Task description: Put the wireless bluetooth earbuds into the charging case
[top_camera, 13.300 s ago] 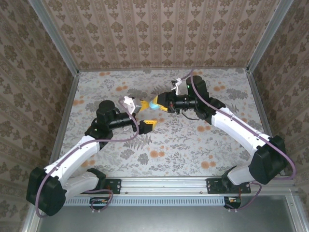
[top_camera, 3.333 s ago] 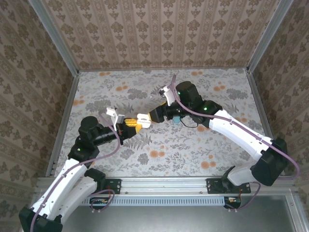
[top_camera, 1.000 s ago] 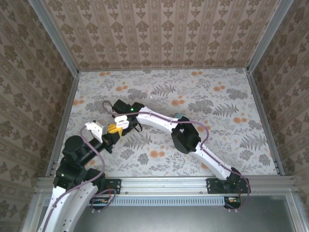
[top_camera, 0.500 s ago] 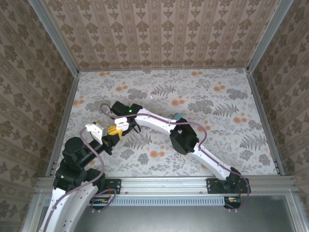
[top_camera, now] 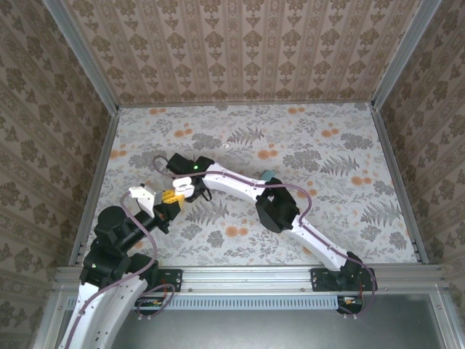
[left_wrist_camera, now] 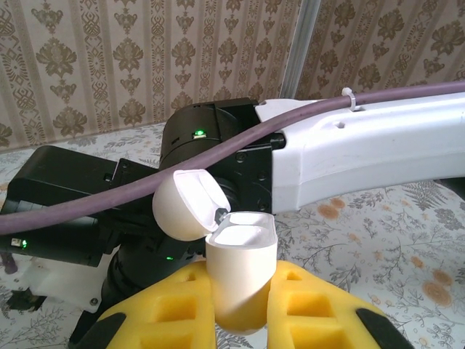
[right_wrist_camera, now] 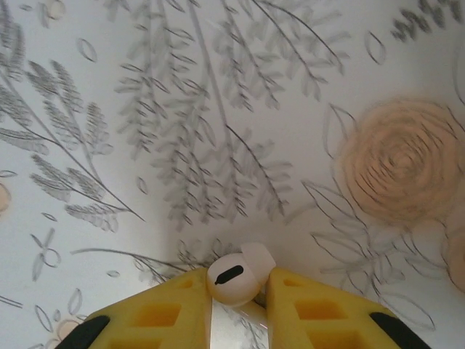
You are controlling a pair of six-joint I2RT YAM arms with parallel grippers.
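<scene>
My left gripper [left_wrist_camera: 241, 275] is shut on a white charging case [left_wrist_camera: 238, 280], held upright with its rounded lid [left_wrist_camera: 187, 207] hinged open to the left. From above, this gripper [top_camera: 172, 196] and the case [top_camera: 182, 186] sit at the left of the table, close under the right arm's wrist [top_camera: 192, 167]. My right gripper [right_wrist_camera: 238, 285] points down at the floral table and its yellow pads [right_wrist_camera: 174, 309] press both sides of a white earbud [right_wrist_camera: 234, 278] with a black slot. The right arm's black housing [left_wrist_camera: 211, 145] stands right behind the case.
A small teal object [top_camera: 269, 174] peeks out behind the right forearm, and a tiny white item [top_camera: 227, 146] lies farther back. The patterned table [top_camera: 327, 211] is walled on three sides. The right arm stretches across the middle from its base [top_camera: 349, 273].
The right gripper's wrist has moved a good way toward the left gripper and settled low over the table beside the case. The left arm now holds the open case.
</scene>
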